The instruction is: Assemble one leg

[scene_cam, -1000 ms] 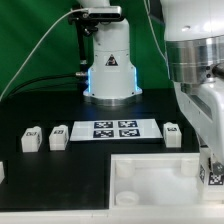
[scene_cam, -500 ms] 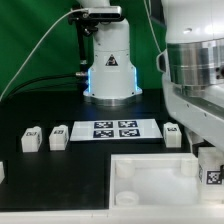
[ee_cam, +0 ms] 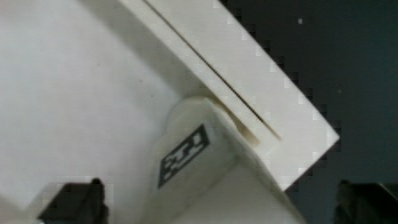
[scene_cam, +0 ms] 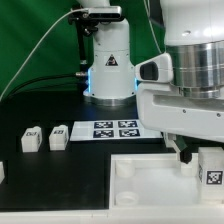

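while the leg [scene_cam: 212,166] stands upright at the exterior view's right edge, its marker face turned toward that camera, it sits at the right corner of the square part [scene_cam: 150,178]; whether it is seated in a socket there i cannot tell. from the wrist, the leg [ee_cam: 222,160] shows its marker on one slanted face and lies against a broad white surface with a long straight ridge, too close to make out further. the gripper [ee_cam: 219,202] is near the leg, its jaws spread wide, the dark fingertips [ee_cam: 75,201] at opposite sides of the wrist picture with nothing clamped between them. in the exterior view one dark finger [scene_cam: 186,154] hangs just beside the leg, on the exterior view's left of it, over the square part's rear rim. the arm [scene_cam: 190,90] fills much of the exterior view's right half. behind the square part lies the marker board [scene_cam: 110,129], partly hidden by the arm. to the exterior view's left of the board a spare leg [scene_cam: 58,134] and a second spare leg [scene_cam: 30,138] stand side by side, not touching, on the black table [scene_cam: 40,105]. a further white piece [scene_cam: 2,172] is cut off at the exterior view's left edge. the base [scene_cam: 108,70] stands at the back.
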`<state>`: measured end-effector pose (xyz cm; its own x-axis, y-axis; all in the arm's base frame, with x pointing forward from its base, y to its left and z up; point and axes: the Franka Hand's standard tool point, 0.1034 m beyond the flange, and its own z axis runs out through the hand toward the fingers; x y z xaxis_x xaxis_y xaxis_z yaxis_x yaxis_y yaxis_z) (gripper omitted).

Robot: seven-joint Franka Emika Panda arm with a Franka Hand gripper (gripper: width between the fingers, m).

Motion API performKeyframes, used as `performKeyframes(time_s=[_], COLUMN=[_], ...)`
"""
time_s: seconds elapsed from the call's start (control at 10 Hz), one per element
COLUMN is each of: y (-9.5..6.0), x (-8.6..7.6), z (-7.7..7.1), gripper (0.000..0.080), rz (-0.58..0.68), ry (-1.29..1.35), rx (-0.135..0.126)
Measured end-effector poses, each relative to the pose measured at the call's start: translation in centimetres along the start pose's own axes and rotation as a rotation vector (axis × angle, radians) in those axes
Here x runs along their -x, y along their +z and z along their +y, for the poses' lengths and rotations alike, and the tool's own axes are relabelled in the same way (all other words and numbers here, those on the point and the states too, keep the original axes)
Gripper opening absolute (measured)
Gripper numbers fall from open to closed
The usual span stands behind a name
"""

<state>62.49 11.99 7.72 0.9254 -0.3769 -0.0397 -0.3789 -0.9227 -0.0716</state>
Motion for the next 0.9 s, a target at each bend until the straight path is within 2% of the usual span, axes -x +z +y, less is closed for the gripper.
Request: performKeyframes(time_s=[0.2,0.3,0.4,0.5,0.6,0.7,0.9], y=[0.62,0.62,0.65,0.66,0.68,0.69,0.71], x=[-0.06,-0.12,-0.11,-0.1,-0.06,-0.05,0.0], z=[0.57,0.48,0.48,0.48,0.44,0.42,0.24], gripper=[0.0649,0.0649,0.0554,0.0554,0.0345,0.0291,0.0291], rz=[-0.03,-0.025,-0.026,-0.026,-0.027,-0.026,-0.028], ry=[-0.257,-0.239,-0.197,-0.159,-0.044,0.058,0.282], rx=[0.009,0.007,0.008,0.007,0.008,0.009,0.009])
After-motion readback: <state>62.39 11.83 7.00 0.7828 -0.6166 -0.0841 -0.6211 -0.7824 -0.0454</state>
